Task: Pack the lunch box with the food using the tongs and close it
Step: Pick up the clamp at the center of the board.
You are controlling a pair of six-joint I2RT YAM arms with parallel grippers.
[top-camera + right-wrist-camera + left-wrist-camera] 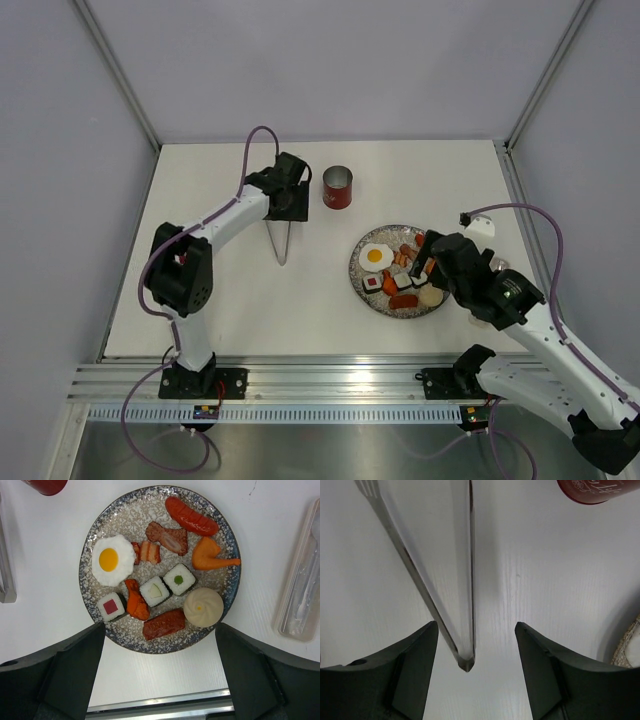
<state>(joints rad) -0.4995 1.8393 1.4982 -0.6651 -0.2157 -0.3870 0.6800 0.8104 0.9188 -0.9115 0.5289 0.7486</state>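
Observation:
The silver tongs (283, 240) lie flat on the white table, their joined tip (466, 662) pointing toward the arm bases. My left gripper (476, 624) hangs over that tip. Its jaws stand apart on either side and touch nothing. The red tin can (338, 188) stands upright and open just right of the left gripper; its base shows in the left wrist view (587, 491). The food sits on a speckled plate (220, 525): fried egg (111, 560), sushi rolls (155, 591), sausage (191, 517), bun (203, 607). My right gripper (160, 625) is open above the plate's near rim.
A clear plastic cutlery case (302, 580) lies on the table right of the plate. The metal rail (330, 382) runs along the table's near edge. The enclosure's walls close in the far side and both flanks.

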